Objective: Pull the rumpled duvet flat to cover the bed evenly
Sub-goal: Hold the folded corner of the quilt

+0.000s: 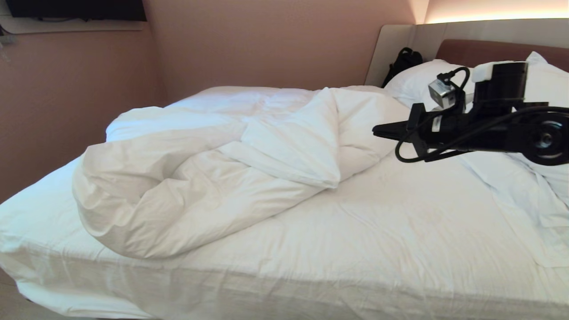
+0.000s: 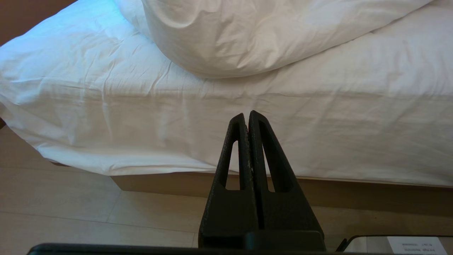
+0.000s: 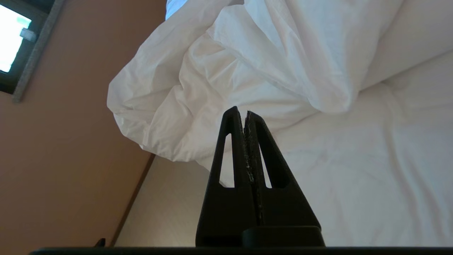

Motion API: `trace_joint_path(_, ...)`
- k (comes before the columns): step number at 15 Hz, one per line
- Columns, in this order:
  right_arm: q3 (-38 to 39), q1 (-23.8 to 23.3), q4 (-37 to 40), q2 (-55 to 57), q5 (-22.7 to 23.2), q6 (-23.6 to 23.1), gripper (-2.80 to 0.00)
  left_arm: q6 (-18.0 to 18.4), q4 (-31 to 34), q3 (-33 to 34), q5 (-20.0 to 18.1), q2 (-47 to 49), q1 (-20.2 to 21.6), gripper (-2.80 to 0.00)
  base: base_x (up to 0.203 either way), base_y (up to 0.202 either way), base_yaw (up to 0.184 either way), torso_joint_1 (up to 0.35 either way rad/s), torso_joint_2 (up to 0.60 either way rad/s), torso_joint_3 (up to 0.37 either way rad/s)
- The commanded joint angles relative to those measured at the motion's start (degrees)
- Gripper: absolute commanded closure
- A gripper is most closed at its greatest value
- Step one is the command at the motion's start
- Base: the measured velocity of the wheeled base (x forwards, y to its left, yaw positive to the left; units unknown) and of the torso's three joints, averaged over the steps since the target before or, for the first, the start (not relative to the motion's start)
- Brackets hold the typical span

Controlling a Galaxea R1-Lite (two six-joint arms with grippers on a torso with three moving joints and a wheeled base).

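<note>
Half the bed [image 1: 400,231] lies bare beside bunched duvet [image 1: 213,178].

Head camera looks forward and down across the bed [image 1: 355,231]. Left wrist camera sits low beside the mattress edge, facing it. Right wrist camera hangs above the sheet. All three share the duvet [image 1: 213,169].

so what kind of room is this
Most likely a hotel bedroom: a wide bed made up all in white with a rumpled duvet, a padded headboard lit by a strip above, and a wall-mounted screen.
</note>
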Motion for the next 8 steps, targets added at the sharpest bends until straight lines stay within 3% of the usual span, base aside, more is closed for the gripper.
trace_joint_path(1,-10.01,0.35,7.63,11.24,2.87,2.93,0.00,0.06,0.02,-0.01,0.02,0.03,0.03,0.00,0.000,0.000,0.000,0.000,0.00,0.000)
trace_joint_path(4,-17.33,0.72,14.28,18.61,3.03,3.22,0.00,0.02,0.02,-0.01,0.02,0.06,0.03,0.00,0.000,0.000,0.000,0.000,0.00,0.000)
trace_joint_path(8,-18.89,0.65,15.49,21.81,2.76,3.24,0.00,0.02,0.02,-0.01,0.02,0.06,0.03,0.00,0.000,0.000,0.000,0.000,0.00,0.000)
